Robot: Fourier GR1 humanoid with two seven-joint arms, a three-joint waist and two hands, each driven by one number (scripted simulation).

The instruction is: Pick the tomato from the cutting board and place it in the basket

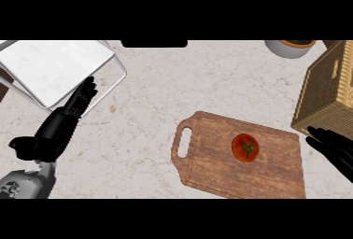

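Red round tomato (245, 147) w/ a green stem star sits on the brown rectangular wooden cutting board (214, 168), right of the board's centre, nothing touching it. The board lies tilted on the pale marbled stone counter (151, 116), slot handle at its left end.

My right hand (335, 150), black, is just off the board's right edge. Its fingers are straight and pressed close together, pointing up-left, holding nothing & apart from the tomato. The tips are by the board's upper right corner; can't tell if they touch the wood.

The tan woven wicker basket (329, 88) stands just beyond that same corner, up & right of the board, partly cut by the view's edge.

Well left of the board is my left hand (74, 106), black on a grey forearm. Its fingers are straight and together, pointing up, empty. The tips lie over the rim of a white square tray w/ metal frame (55, 65), far up-left of the board.

Beyond the board's far side are a white round bowl (289, 48) w/ brown contents, up-right, and a flat black object (154, 44), up-left; can't tell what that is.
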